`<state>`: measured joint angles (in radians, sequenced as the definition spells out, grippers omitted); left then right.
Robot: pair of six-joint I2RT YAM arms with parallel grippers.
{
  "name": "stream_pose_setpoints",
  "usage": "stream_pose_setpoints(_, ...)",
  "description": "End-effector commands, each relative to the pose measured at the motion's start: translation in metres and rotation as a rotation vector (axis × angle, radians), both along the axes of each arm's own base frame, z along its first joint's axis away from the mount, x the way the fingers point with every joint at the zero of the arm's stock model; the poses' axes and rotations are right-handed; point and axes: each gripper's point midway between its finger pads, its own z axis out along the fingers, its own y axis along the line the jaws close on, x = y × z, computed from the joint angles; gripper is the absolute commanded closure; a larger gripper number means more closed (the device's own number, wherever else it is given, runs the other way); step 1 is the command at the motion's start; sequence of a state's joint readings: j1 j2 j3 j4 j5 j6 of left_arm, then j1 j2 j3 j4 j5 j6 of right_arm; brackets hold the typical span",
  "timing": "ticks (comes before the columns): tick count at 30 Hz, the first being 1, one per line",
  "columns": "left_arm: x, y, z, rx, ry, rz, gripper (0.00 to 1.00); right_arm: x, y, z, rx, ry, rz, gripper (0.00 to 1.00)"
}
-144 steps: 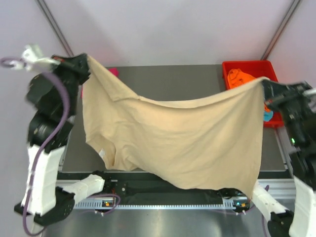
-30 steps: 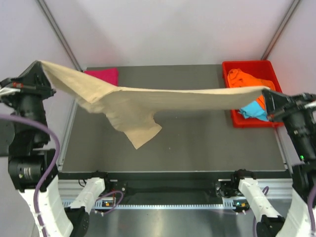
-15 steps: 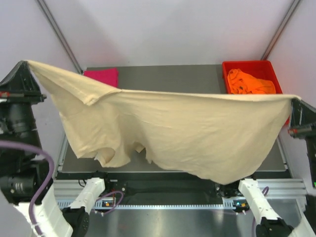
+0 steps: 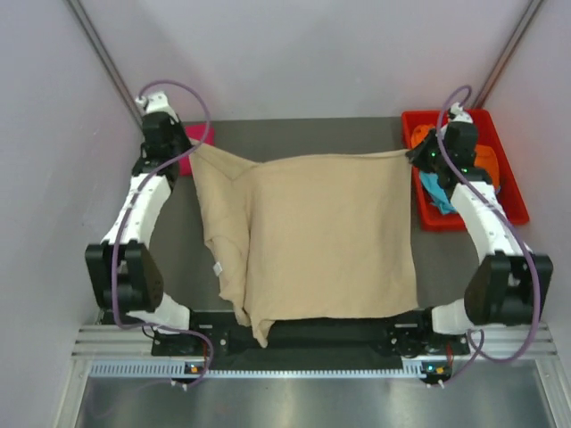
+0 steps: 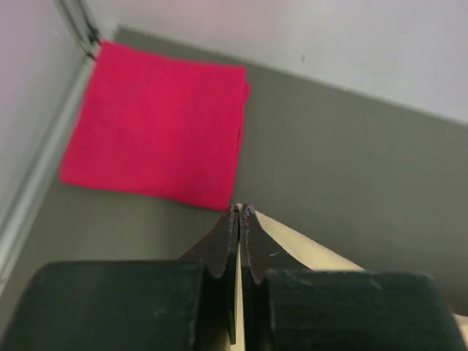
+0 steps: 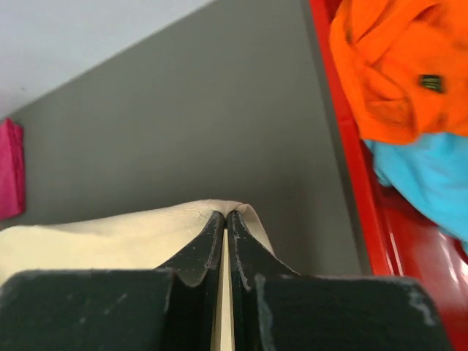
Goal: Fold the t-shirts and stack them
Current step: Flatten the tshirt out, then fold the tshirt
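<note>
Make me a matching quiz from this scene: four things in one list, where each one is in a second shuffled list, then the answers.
Things:
1. beige t-shirt
2. pink t-shirt
3. orange t-shirt
4. red tray

Places:
A. inside the tray
B. at the far right corner of the table
C. held up by both grippers above the table
D. folded flat at the far left corner of the table

Pairs: 1-C, 2-D, 3-A, 4-B
</note>
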<state>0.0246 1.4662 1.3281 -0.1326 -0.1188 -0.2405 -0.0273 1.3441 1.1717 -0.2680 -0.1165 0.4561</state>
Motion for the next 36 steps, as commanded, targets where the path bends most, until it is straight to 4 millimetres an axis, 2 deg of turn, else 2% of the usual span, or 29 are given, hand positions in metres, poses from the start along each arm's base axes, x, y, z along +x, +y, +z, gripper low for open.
stream_pose_setpoints(1,0.052,-0.008,0.001,0.005,-0.133,-0.069,1.0,0.072,0.016,0.016,0.037,-0.204,0.099,1.0)
stream_pose_setpoints(2,0.063,-0.01,-0.011,0.001,-0.119,-0.077,1.0,0.086,0.018,0.015,0.035,-0.208,0.109,1.0)
stream_pose_setpoints(3,0.081,-0.014,-0.036,-0.011,-0.074,-0.108,1.0,0.097,0.02,0.003,0.035,-0.188,0.116,1.0)
stream_pose_setpoints(4,0.089,-0.02,-0.048,-0.023,-0.05,-0.14,1.0,0.113,0.019,-0.03,0.04,-0.125,0.114,1.0)
stream_pose_setpoints(5,0.097,-0.024,-0.057,-0.034,-0.032,-0.16,1.0,0.126,0.022,-0.025,0.046,-0.14,0.13,1.0)
stream_pose_setpoints(6,0.108,-0.029,-0.072,-0.058,-0.003,-0.182,1.0,0.135,0.025,-0.034,0.047,-0.131,0.144,1.0)
stream_pose_setpoints(7,0.113,-0.031,-0.078,-0.071,0.011,-0.188,1.0,0.144,0.028,-0.058,0.049,-0.091,0.157,1.0)
stream_pose_setpoints(8,0.118,-0.033,-0.081,-0.084,0.017,-0.196,1.0,0.155,0.032,-0.049,0.036,-0.117,0.176,1.0)
stream_pose_setpoints(9,0.125,-0.034,-0.086,-0.103,0.022,-0.193,1.0,0.16,0.034,-0.053,0.03,-0.112,0.186,1.0)
stream_pose_setpoints(10,0.128,-0.036,-0.087,-0.11,0.019,-0.196,1.0,0.167,0.034,-0.067,0.026,-0.089,0.19,1.0)
stream_pose_setpoints(11,0.131,-0.036,-0.089,-0.113,0.02,-0.195,1.0,0.175,0.033,-0.059,0.014,-0.11,0.194,1.0)
stream_pose_setpoints(12,0.136,-0.035,-0.088,-0.112,0.016,-0.188,1.0,0.179,0.032,-0.06,0.01,-0.111,0.192,1.0)
stream_pose_setpoints(13,0.139,-0.032,-0.089,-0.109,0.017,-0.171,1.0,0.183,0.032,-0.07,0.01,-0.094,0.193,1.0)
stream_pose_setpoints(14,0.141,-0.031,-0.088,-0.105,0.012,-0.167,1.0,0.189,0.031,-0.062,0.006,-0.114,0.187,1.0)
stream_pose_setpoints(18,0.159,-0.028,-0.08,-0.112,-0.018,-0.148,1.0,0.204,0.03,-0.066,0.019,-0.137,0.165,1.0)
stream_pose_setpoints(19,0.163,-0.026,-0.078,-0.117,-0.023,-0.141,1.0,0.21,0.029,-0.072,0.022,-0.141,0.162,1.0)
stream_pose_setpoints(21,0.174,-0.023,-0.078,-0.127,-0.019,-0.12,1.0,0.217,0.03,-0.071,0.037,-0.153,0.157,1.0)
stream_pose_setpoints(22,0.177,-0.024,-0.079,-0.131,-0.013,-0.116,1.0,0.221,0.031,-0.082,0.046,-0.135,0.157,1.0)
stream_pose_setpoints(23,0.178,-0.022,-0.087,-0.144,0.011,-0.101,1.0,0.226,0.032,-0.078,0.053,-0.145,0.16,1.0)
stream_pose_setpoints(24,0.178,-0.024,-0.085,-0.156,0.025,-0.1,1.0,0.228,0.033,-0.08,0.055,-0.14,0.164,1.0)
stream_pose_setpoints(25,0.177,-0.023,-0.085,-0.166,0.034,-0.092,1.0,0.229,0.033,-0.093,0.059,-0.107,0.166,1.0)
stream_pose_setpoints(26,0.175,-0.025,-0.085,-0.2,0.044,-0.08,1.0,0.233,0.034,-0.088,0.056,-0.117,0.173,1.0)
stream_pose_setpoints(28,0.165,-0.028,-0.091,-0.241,0.098,-0.073,1.0,0.233,0.034,-0.099,0.049,-0.087,0.178,1.0)
stream_pose_setpoints(29,0.16,-0.028,-0.086,-0.262,0.104,-0.061,1.0,0.235,0.032,-0.098,0.032,-0.091,0.179,1.0)
stream_pose_setpoints(31,0.148,-0.033,-0.094,-0.309,0.157,-0.049,1.0,0.234,0.029,-0.102,0.015,-0.066,0.17,1.0)
stream_pose_setpoints(32,0.142,-0.034,-0.085,-0.335,0.154,-0.043,1.0,0.237,0.026,-0.096,-0.01,-0.081,0.164,1.0)
stream_pose_setpoints(33,0.134,-0.035,-0.091,-0.347,0.183,-0.039,1.0,0.232,0.024,-0.103,-0.021,-0.039,0.162,1.0)
stream_pose_setpoints(35,0.124,-0.04,-0.081,-0.384,0.183,-0.041,1.0,0.233,0.019,-0.101,-0.058,-0.034,0.153,1.0)
stream_pose_setpoints(36,0.118,-0.041,-0.085,-0.395,0.203,-0.034,1.0,0.229,0.018,-0.103,-0.065,-0.012,0.152,1.0)
